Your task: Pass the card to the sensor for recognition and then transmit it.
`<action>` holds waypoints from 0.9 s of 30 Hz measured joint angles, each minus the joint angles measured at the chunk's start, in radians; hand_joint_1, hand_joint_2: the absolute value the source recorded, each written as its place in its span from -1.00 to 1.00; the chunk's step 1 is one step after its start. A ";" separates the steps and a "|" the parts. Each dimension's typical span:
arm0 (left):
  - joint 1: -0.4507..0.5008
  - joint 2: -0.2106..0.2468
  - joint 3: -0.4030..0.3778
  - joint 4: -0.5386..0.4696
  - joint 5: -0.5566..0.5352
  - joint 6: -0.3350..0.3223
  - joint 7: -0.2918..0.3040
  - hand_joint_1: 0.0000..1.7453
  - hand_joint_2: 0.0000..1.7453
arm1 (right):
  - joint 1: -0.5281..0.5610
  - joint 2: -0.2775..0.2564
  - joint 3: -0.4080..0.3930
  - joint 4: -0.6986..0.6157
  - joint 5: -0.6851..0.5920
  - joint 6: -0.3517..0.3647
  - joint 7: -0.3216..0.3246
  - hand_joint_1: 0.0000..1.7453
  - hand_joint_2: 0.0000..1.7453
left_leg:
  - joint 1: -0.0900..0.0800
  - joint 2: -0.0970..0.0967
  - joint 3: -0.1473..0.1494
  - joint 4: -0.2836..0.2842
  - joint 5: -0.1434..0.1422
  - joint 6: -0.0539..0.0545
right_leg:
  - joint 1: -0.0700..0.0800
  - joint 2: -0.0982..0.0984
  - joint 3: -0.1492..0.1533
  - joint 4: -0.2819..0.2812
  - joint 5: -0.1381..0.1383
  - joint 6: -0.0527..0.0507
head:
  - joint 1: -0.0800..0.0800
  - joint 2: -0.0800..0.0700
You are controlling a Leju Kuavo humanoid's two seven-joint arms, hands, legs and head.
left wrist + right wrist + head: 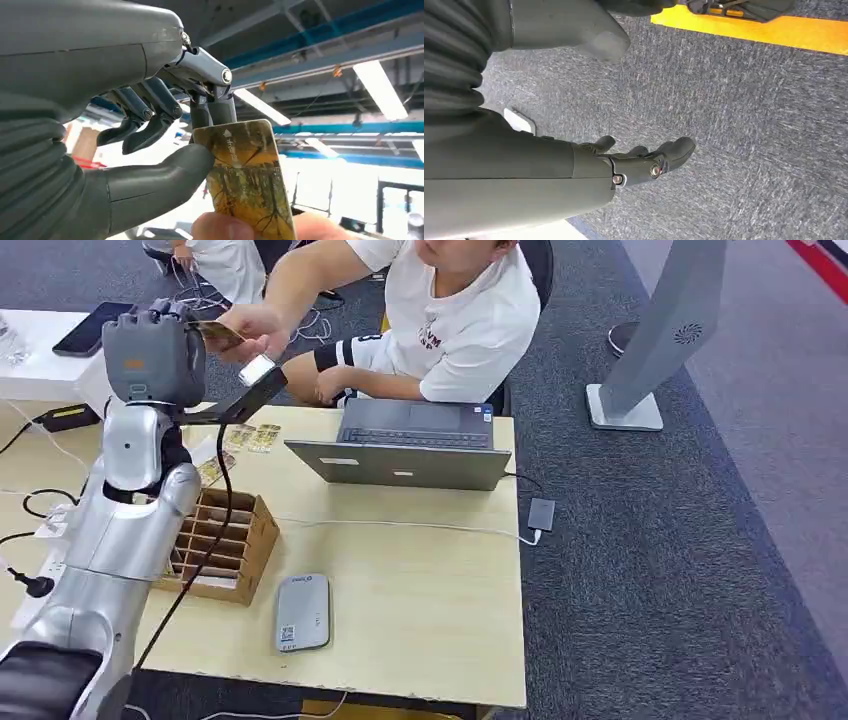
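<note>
At the far left, the robot's raised left hand (165, 145) pinches a yellow-brown patterned plastic card (247, 180) between thumb and finger, while a seated person's hand (250, 330) grips its other end. The right hand (644, 162) hangs over grey carpet (749, 125), fingers loosely extended, holding nothing.

Laptop (405, 445) between table edge and person (440, 310)

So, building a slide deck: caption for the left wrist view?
Left hand pinches a yellow patterned card as a person's fingers grip its other end.
</note>
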 joint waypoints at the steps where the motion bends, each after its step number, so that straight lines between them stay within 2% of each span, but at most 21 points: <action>1: -0.001 -0.002 0.000 0.014 0.000 0.000 0.001 1.00 1.00 | 0.000 0.000 0.000 0.000 0.000 0.000 0.001 -1.00 1.00 | 0.000 0.000 0.000 0.000 0.000 0.000 | 0.000 0.000 0.000 0.000 0.000 0.000 | 0.000 0.000; 2: -0.002 -0.002 0.000 0.022 0.000 0.000 0.001 -1.00 1.00 | 0.000 -0.001 0.000 0.000 0.000 0.001 0.001 -1.00 1.00 | 0.000 0.000 0.000 0.000 0.000 0.000 | 0.000 0.000 0.000 0.000 0.000 0.000 | 0.000 0.000; 7: -0.002 -0.005 -0.005 0.055 -0.010 0.000 -0.001 -1.00 1.00 | 0.000 -0.003 0.000 0.005 0.000 0.001 0.002 -1.00 1.00 | 0.000 0.000 0.000 0.000 0.000 0.000 | 0.000 0.000 0.000 0.000 0.000 0.000 | 0.000 0.000; 10: 0.013 -0.003 -0.005 0.058 0.003 0.038 -0.025 -1.00 1.00 | 0.001 -0.003 0.000 0.006 -0.002 0.001 0.004 -1.00 1.00 | 0.000 0.000 -0.001 0.000 0.000 0.000 | 0.000 0.000 0.000 0.000 0.000 0.000 | 0.000 0.000; 12: 0.046 0.005 -0.005 0.044 0.030 0.108 -0.071 -1.00 1.00 | 0.001 -0.003 0.000 0.008 -0.004 0.001 0.007 -1.00 1.00 | 0.000 0.001 -0.001 0.000 0.000 0.000 | 0.000 0.001 0.000 0.000 0.000 0.000 | 0.000 0.000; 15: 0.138 0.034 -0.005 -0.047 0.105 0.244 -0.168 -1.00 1.00 | 0.005 -0.005 0.000 0.010 -0.005 0.001 0.011 -1.00 1.00 | 0.000 0.003 -0.001 0.000 -0.001 0.000 | 0.000 0.003 0.000 0.000 -0.001 0.000 | 0.000 0.000; 16: 0.174 0.045 -0.003 -0.083 0.139 0.269 -0.207 -1.00 1.00 | 0.007 -0.005 0.000 0.011 -0.006 0.001 0.011 -1.00 1.00 | 0.000 0.002 -0.001 0.000 -0.001 0.000 | 0.000 0.003 0.000 0.000 -0.001 0.000 | -0.001 0.000; 20: 0.259 0.073 0.015 -0.168 0.204 0.297 -0.271 -1.00 1.00 | 0.012 -0.008 0.000 0.014 -0.006 0.001 0.011 -1.00 1.00 | 0.000 0.001 -0.001 -0.001 -0.001 0.000 | 0.000 0.002 0.000 0.000 -0.002 0.001 | 0.000 0.000; 21: 0.283 0.077 0.021 -0.191 0.236 0.320 -0.307 -1.00 1.00 | 0.012 -0.008 -0.001 0.016 -0.007 0.001 0.011 -1.00 1.00 | 0.000 0.001 -0.002 -0.001 -0.001 0.000 | 0.000 0.002 0.000 0.000 -0.002 0.001 | 0.000 0.000; 22: 0.317 0.082 0.035 -0.230 0.276 0.357 -0.371 -1.00 1.00 | 0.013 -0.008 -0.001 0.016 -0.013 0.002 0.011 -1.00 1.00 | 0.000 0.003 -0.001 -0.001 -0.002 0.000 | 0.000 0.003 0.000 0.000 -0.002 0.001 | 0.000 0.000; 24: 0.400 0.081 0.090 -0.310 0.423 0.397 -0.549 -1.00 1.00 | 0.017 -0.009 -0.001 0.017 -0.024 0.000 0.005 -1.00 1.00 | 0.000 0.005 -0.001 -0.002 -0.003 0.000 | 0.000 0.005 0.001 0.001 -0.002 0.001 | 0.000 0.000; 25: 0.480 0.076 0.139 -0.373 0.574 0.393 -0.686 -1.00 1.00 | 0.019 -0.009 -0.003 0.017 -0.036 -0.003 0.000 -1.00 1.00 | -0.001 0.007 0.000 -0.002 -0.005 -0.001 | 0.000 0.008 0.001 0.001 -0.003 0.001 | 0.001 0.000; 26: 0.567 0.070 0.196 -0.442 0.775 0.373 -0.801 -1.00 1.00 | 0.021 -0.008 -0.006 0.018 -0.047 -0.009 -0.004 -1.00 1.00 | -0.001 0.011 0.003 -0.002 -0.007 -0.001 | -0.001 0.012 0.001 0.001 -0.004 0.001 | 0.000 0.000; 27: 0.655 0.060 0.254 -0.502 0.980 0.322 -0.875 -1.00 1.00 | 0.026 -0.008 -0.010 0.019 -0.057 -0.018 -0.006 -1.00 1.00 | -0.001 0.015 0.005 -0.002 -0.009 -0.001 | 0.000 0.015 0.001 0.000 -0.005 -0.001 | 0.001 0.000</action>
